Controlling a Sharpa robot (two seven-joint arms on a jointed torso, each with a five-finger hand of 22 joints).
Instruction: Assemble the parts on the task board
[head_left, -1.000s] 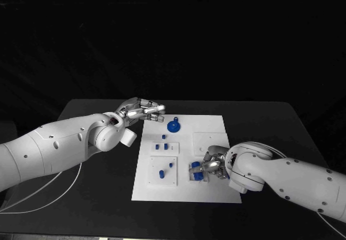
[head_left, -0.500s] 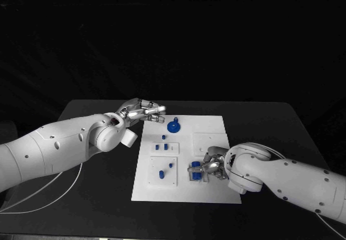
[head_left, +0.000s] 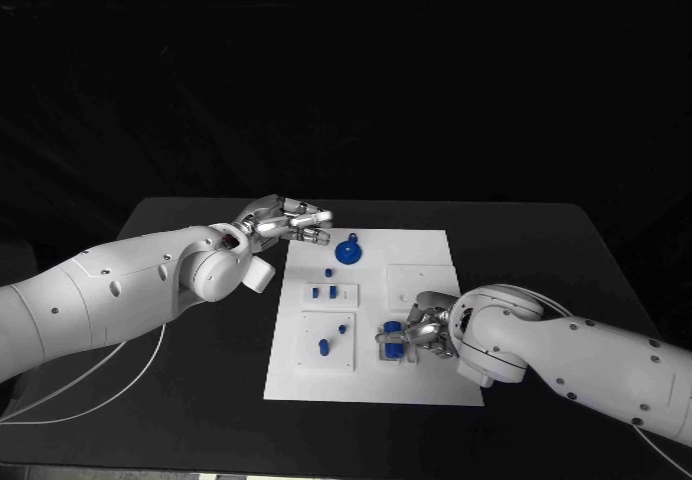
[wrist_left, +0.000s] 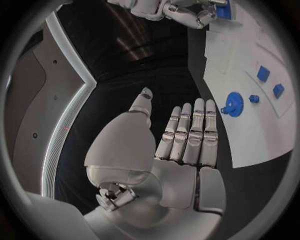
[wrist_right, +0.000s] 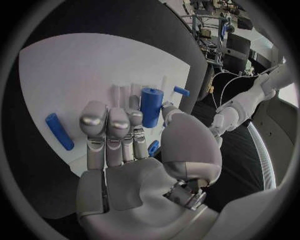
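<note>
The task looks partly done. The right robot hand (head_left: 418, 335) holds a blue cylinder (wrist_right: 150, 107) on its side near the task board's (head_left: 433, 385) near right edge. The left robot hand (head_left: 286, 221) hovers empty, fingers straight, beside the far left corner; a blue gear (head_left: 348, 252) lies loose there.

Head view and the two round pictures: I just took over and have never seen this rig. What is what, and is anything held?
The square picture looks down from the robot's head at a black table with a white task board. Its small blue parts include a blue gear-shaped piece. The round pictures come from cameras behind each wrist. The left hand hovers by the board's far corner, fingers straight, holding nothing. The right hand is at a blue cylinder on the board; its fingers are around it, apparently gripping it.
</note>
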